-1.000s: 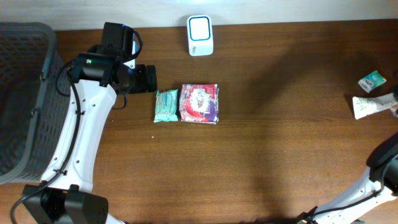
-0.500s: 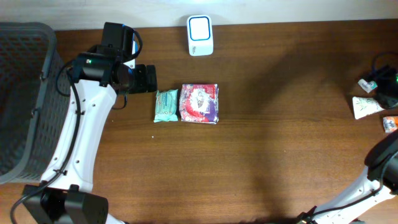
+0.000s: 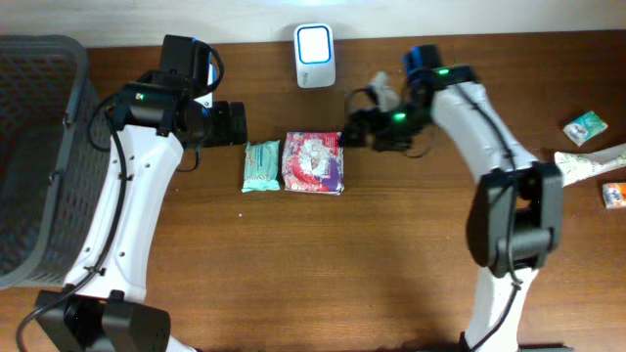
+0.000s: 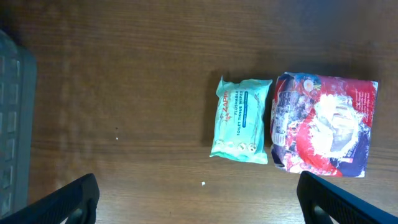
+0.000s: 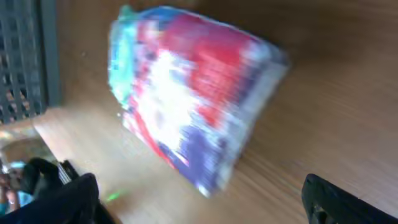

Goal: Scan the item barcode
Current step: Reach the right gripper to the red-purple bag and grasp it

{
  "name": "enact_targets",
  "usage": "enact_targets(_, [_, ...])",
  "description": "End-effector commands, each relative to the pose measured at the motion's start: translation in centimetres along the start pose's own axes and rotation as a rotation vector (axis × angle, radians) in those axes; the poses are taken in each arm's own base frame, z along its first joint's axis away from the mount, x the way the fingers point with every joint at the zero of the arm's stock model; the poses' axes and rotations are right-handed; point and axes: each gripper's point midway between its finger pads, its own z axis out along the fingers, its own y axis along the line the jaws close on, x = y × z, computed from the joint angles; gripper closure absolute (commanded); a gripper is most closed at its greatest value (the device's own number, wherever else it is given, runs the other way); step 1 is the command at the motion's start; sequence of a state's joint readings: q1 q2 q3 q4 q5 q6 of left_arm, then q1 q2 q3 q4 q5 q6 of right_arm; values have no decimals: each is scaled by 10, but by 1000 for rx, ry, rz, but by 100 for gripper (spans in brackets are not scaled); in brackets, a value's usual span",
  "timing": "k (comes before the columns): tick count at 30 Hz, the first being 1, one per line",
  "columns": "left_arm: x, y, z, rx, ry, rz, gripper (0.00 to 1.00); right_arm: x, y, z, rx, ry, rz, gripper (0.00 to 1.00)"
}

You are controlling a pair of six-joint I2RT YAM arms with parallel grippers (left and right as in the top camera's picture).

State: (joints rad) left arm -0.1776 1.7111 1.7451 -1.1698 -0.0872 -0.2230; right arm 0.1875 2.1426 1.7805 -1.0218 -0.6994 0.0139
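Swinging in from the far right edge of the surface, where it was a second ago, the right arm now reaches across the middle. The right fingers have gone from pressed together to spread wide. In the right wrist view they stand at the two lower corners with nothing between them, and the red-and-purple packet lies flat just ahead of them (too blurred for any print to be read). From overhead the right fingers are at the packet's upper right corner, and whether they touch it cannot be told. The left fingers are where they were, also spread and empty. In the left wrist view the teal wipes pack lies ahead of them, and the packet is just beside it on the far side. The packet therefore sits between the two sets of fingers. The white scanner stands off to one side of the right fingers, apart from the packet. A grey basket is behind the left fingers. Well behind the right fingers, at the surface's edge, lie a small teal sachet, a white tube and an orange item.
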Motion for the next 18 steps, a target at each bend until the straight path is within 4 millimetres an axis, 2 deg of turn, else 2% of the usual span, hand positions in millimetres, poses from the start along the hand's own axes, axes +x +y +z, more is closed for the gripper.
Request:
enact_targets(1, [-2,1,-3,-8,-10,21,1,4,11,45,18,47,49,1])
enact_targets(3, [-2,1,-3,-8,-10,21,1,6,10,63,17,66,48,1])
enact_targets(4, [-2,1,-3,-8,-10,21,1,9,3,70,28,83,66,3])
enact_targets(6, [-2,1,-3,-8,-10,21,1,15,-11,77,63,107,92,8])
enact_targets(8, [-2,1,-3,-8,-10,21,1,18,-24,76,123,117,107,13])
enact_targets(9, [-2,1,-3,-8,-10,21,1,19,-24,75,116,121,114,16])
enact_targets(12, [-2,1,-3,-8,-10,21,1,22,-25,74,116,132,126,39])
enact_targets(17, [-2,1,-3,-8,-10,21,1,31,-20,88,169,163,6,40])
enact_targets(18, [-2,1,-3,-8,-10,21,1,34,-19,90,169,171,4,47])
